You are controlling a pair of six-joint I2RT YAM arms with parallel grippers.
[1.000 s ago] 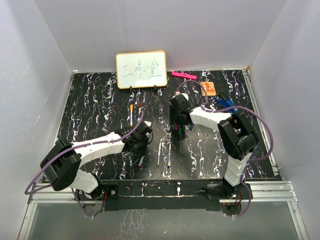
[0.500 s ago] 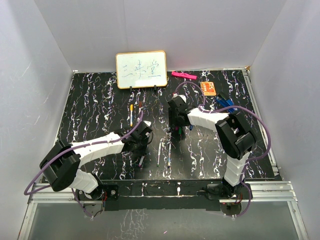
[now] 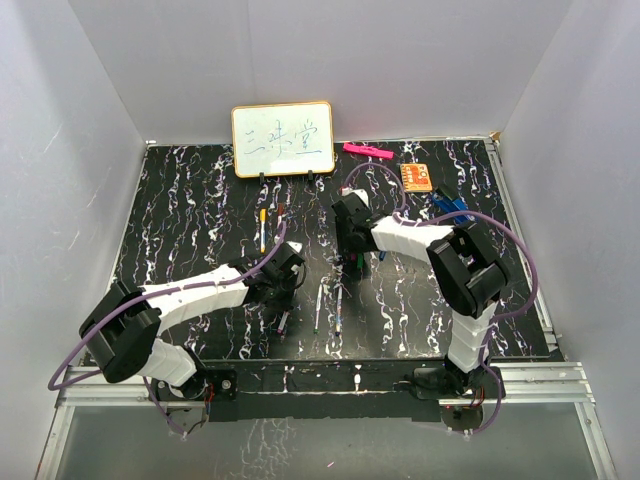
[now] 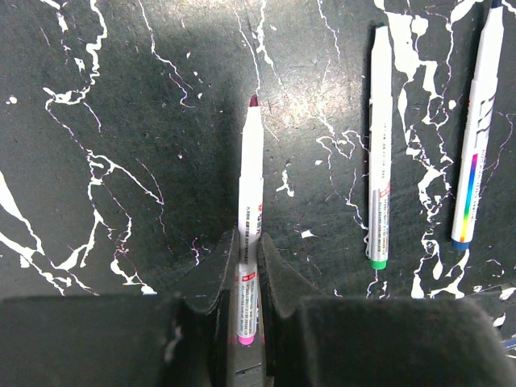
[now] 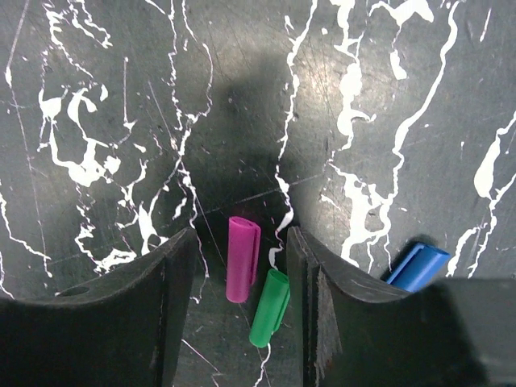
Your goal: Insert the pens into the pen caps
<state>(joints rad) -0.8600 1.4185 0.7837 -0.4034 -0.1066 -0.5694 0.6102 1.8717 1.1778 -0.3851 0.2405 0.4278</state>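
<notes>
Left gripper point(image 4: 248, 251): jaws pressed on the magenta pen point(image 4: 251, 177), holding the barrel near its rear end, tip pointing away from the wrist. I can't tell whether the pen is off the worktop point(image 3: 180, 220).

Right gripper point(image 5: 239, 235): jaws spread, low over the caps. The magenta cap point(image 5: 242, 260) lies between them. The green cap point(image 5: 270, 308) is in the gap too, at the magenta one's lower end, touching or nearly so. The blue cap point(image 5: 417, 267) sits just outside one finger.

Doing it well, as I judge it:
- I'd close on the magenta cap's upper half only, nudging forward first so the green cap isn't caught or flicked.
- I can't tell which end of the cap is open, so I'd check before presenting it to the tip.
- The pen is held far back, so its tip may wander. I'd align the axes and push slowly.

Room:
- The green pen point(image 4: 379, 145) and blue pen point(image 4: 477, 129) lie alongside the held pen, apart from it. I'd lift straight up before swinging.
- Both lie between the arms, so I'd join pen and cap in the air.
- The whiteboard point(image 3: 283, 139) stands well apart at the back.
</notes>
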